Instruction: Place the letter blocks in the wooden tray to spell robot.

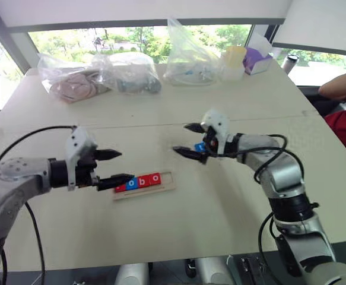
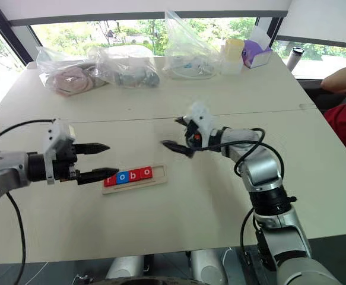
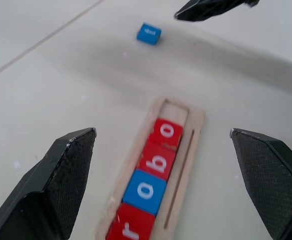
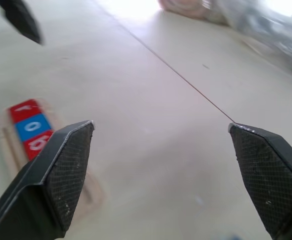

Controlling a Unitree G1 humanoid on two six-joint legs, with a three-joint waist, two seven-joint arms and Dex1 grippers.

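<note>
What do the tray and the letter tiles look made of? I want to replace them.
The wooden tray looks like pale unfinished wood: matte, light tan. The letter blocks look smooth, painted red or blue with white letters; whether wood or plastic underneath, I can't tell.

A pale worktop point(image 1: 220, 202) carries the wooden tray point(image 1: 168, 184) and a loose blue letter block point(image 3: 149, 33). Along its far edge lie clear plastic bags point(image 1: 128, 72), a purple tissue box point(image 1: 256, 59) and a yellow-lidded container point(image 1: 234, 62).

Five letter blocks point(image 3: 155, 168), three red and two blue; one wooden tray point(image 3: 196, 117); three plastic bags point(image 1: 187, 56).
</note>
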